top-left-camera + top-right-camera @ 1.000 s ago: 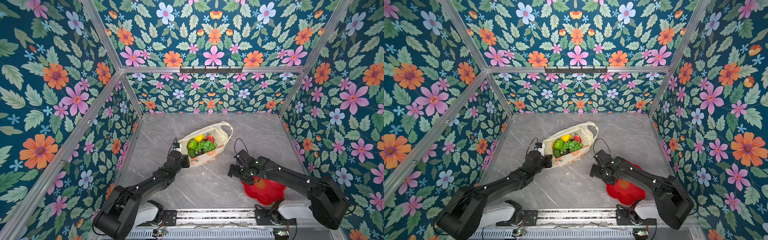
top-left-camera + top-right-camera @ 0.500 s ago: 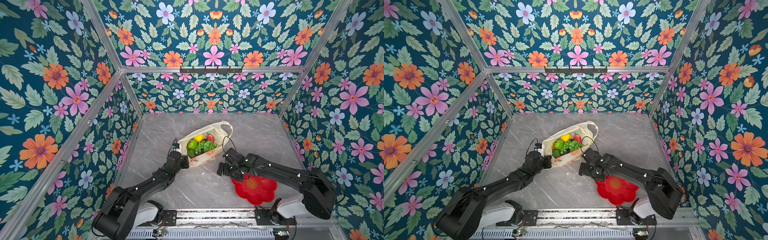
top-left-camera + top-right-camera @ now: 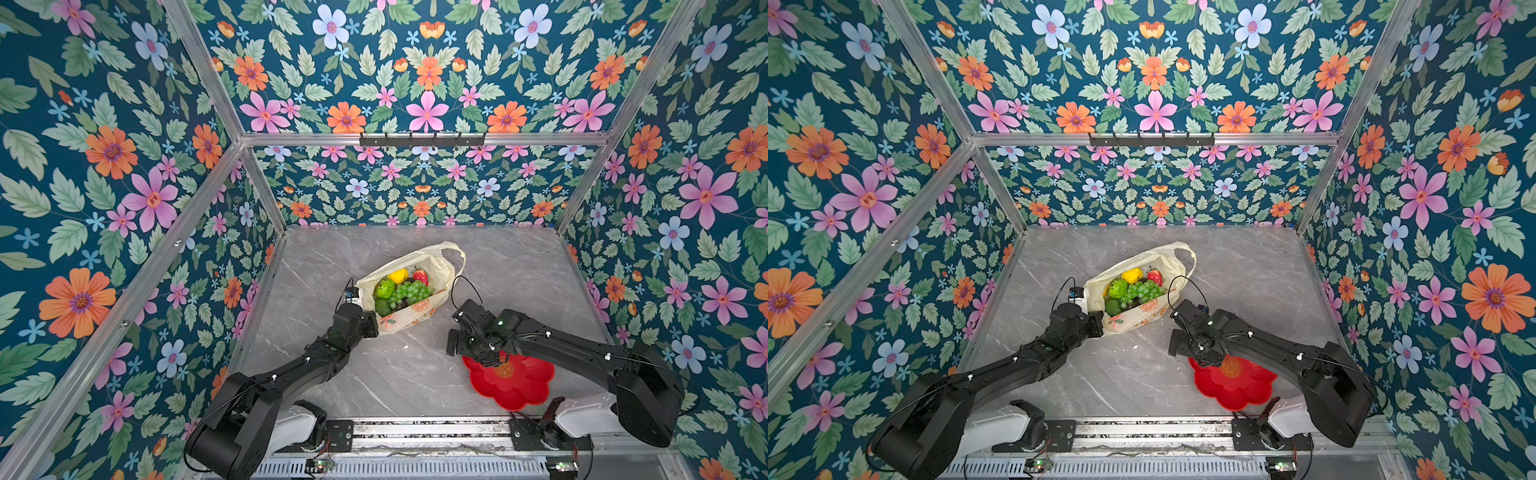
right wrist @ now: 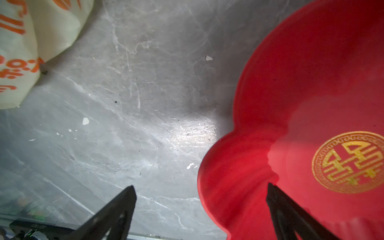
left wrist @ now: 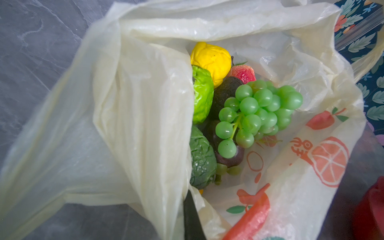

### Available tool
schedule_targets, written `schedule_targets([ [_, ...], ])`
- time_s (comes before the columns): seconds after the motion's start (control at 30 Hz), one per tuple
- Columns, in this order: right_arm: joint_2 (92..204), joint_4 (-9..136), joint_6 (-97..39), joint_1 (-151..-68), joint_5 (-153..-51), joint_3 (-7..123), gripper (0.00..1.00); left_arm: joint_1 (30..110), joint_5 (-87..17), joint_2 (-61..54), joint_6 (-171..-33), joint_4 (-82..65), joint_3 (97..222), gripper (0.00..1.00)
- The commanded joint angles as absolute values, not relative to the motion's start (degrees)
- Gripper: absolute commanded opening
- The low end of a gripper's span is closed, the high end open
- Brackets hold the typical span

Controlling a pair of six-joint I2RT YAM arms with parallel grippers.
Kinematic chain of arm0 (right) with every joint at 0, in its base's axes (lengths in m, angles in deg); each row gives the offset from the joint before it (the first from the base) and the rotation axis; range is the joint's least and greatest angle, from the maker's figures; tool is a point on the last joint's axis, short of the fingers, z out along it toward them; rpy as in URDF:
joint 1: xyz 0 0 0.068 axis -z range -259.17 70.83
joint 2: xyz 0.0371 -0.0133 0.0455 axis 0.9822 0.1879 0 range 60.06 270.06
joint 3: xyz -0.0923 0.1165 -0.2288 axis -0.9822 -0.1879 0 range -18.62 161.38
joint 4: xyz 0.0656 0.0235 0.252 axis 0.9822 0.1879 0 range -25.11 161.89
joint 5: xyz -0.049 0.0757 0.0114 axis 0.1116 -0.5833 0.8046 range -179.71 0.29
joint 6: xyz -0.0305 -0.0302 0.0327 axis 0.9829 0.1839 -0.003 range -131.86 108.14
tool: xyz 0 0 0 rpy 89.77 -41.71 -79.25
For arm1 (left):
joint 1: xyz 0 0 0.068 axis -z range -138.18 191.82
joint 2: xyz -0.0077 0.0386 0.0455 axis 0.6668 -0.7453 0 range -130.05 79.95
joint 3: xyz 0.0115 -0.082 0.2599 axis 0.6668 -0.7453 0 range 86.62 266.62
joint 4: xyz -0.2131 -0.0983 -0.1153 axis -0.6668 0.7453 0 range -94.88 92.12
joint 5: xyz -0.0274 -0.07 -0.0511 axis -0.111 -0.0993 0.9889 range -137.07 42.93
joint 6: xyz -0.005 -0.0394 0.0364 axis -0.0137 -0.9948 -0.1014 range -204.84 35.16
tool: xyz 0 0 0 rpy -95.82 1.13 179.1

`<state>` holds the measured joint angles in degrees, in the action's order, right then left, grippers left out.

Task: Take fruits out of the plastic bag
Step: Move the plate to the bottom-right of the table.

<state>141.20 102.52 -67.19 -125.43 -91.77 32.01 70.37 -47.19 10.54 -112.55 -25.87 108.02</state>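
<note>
The plastic bag (image 3: 415,320) (image 3: 1138,318) lies open mid-table, pale yellow with orange prints. Inside it are the fruits: a lemon (image 5: 209,60), a strawberry (image 5: 243,72), a grape bunch (image 5: 257,112) (image 3: 409,292), a green apple (image 5: 202,93), and a green avocado (image 5: 201,160) beside a dark one (image 5: 225,93). My left gripper (image 3: 371,326) (image 5: 188,195) is shut on the bag's near-left rim. To the bag's right, my right gripper (image 3: 465,351) (image 4: 201,186) hangs open and empty. One of its fingers is over the table and the other over the plate's edge.
A red flower-shaped plate (image 3: 519,386) (image 3: 1237,386) (image 4: 311,83) with a gold emblem lies near the front right, nothing on it. Floral walls close in the grey marble table (image 3: 519,270) on three sides. A metal rail (image 3: 415,428) runs along the front.
The red plate slid left toward the bag together with my right gripper, which has since drawn back slightly to the right. My left gripper kept its hold on the bag and stayed put.
</note>
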Motion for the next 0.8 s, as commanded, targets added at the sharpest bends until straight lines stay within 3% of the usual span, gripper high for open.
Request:
schedule_targets([
  [0.0,143.48,98.03,-67.52,-125.46,-94.06,33.0,0.99,70.39,-47.77,10.6,-112.0,-26.85,107.73,0.0],
  [0.37,149.22,97.43,-62.93,-125.93,-95.71,40.95,0.97,70.38,-47.87,10.94,-112.42,-27.37,107.04,0.0],
  [0.6,146.37,101.35,-56.59,-126.02,-90.61,47.42,0.88,70.38,-48.89,11.08,-113.52,-27.46,106.63,0.0],
  [0.77,150.65,99.52,-50.69,-126.02,-91.17,56.52,0.82,70.14,-49.55,12.74,-115.4,-28.95,105.09,0.0],
])
